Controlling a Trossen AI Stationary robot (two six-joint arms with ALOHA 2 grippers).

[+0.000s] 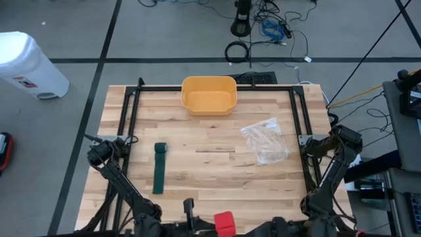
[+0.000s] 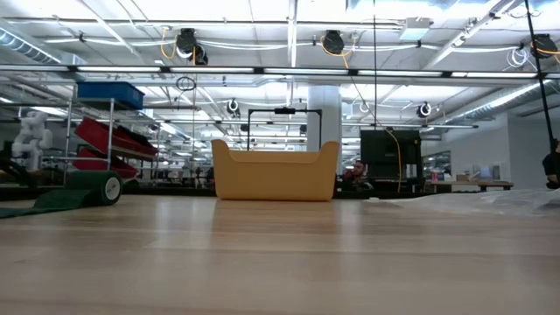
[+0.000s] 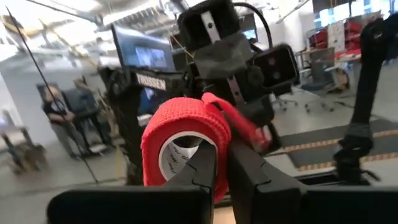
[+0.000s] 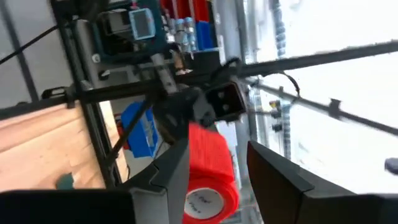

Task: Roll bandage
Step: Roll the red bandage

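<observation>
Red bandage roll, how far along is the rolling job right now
Done: the red bandage roll looks fully wound. In hand: the left gripper pinches its wall at the table's near edge, with the right gripper open around it. Left: the green bandage lies mostly unrolled on the table.

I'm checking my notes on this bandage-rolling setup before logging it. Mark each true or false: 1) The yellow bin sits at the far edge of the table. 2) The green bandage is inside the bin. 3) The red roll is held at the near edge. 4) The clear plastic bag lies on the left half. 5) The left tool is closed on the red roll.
1) True: the yellow bin stands at the far edge, in the middle.
2) False: the green bandage lies flat on the table, on its left half.
3) True: the red roll is at the near edge.
4) False: the clear plastic bag lies on the right half.
5) True: the left tool grips the roll; the right tool is open around it.
</observation>
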